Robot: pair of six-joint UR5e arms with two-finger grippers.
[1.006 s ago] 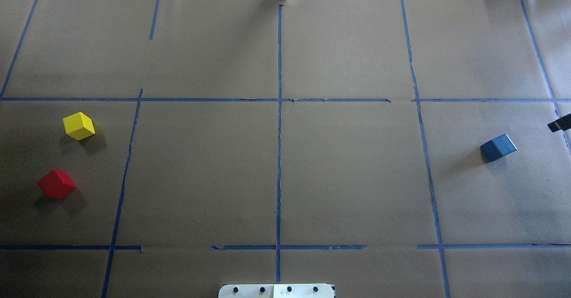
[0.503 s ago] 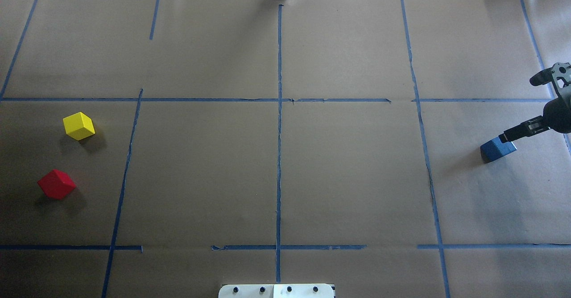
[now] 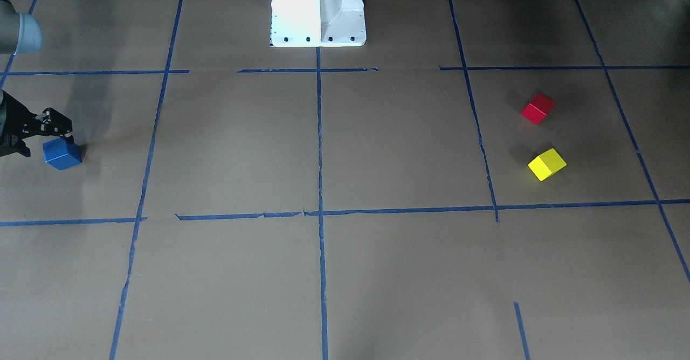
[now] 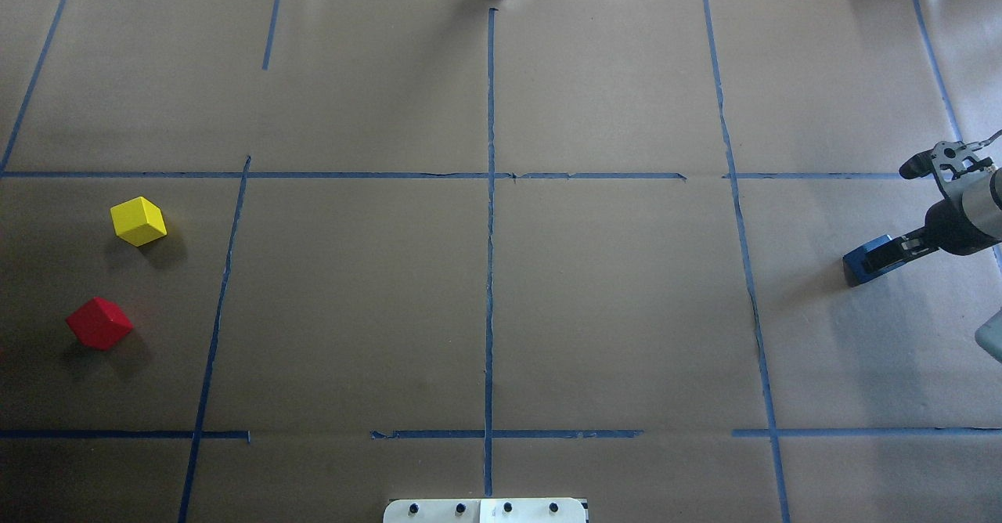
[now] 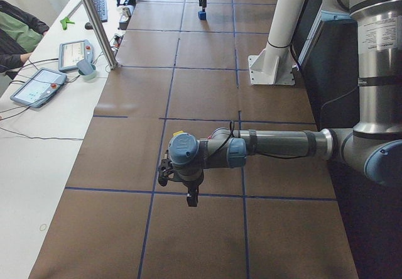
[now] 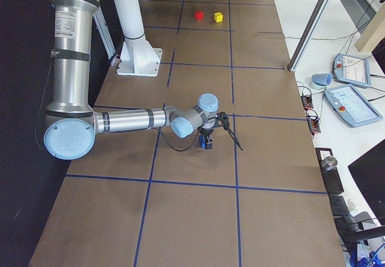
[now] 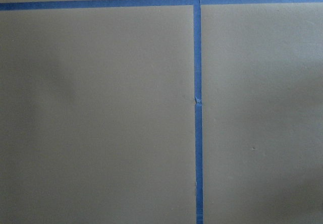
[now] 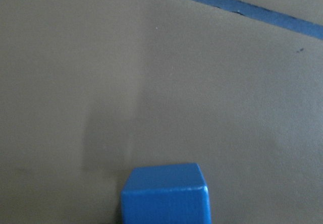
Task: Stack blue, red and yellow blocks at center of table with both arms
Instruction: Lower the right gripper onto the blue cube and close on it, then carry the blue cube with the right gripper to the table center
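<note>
Brown paper-covered worktop [image 4: 610, 311] with blue tape grid | grey left arm [image 5: 282, 144] over left end, left jaws pointing down, gap cannot be told | grey right arm [image 6: 126, 121] at right edge, right jaws at blue cube block [image 4: 861, 266] resting there, clamped or apart cannot be told | red cube block [image 4: 99, 323] and yellow cube block [image 4: 138, 221], 2 apart, near left edge

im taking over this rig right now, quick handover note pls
Right gripper: down at the blue block on the robot's right; I cannot tell if it has closed on it.
Left gripper: hangs over bare paper; open or shut, I cannot tell.
Red block and yellow block: apart from each other on the robot's left, flat on the table.
Done: nothing stacked.
Left: bring all three to the centre and stack them.
</note>
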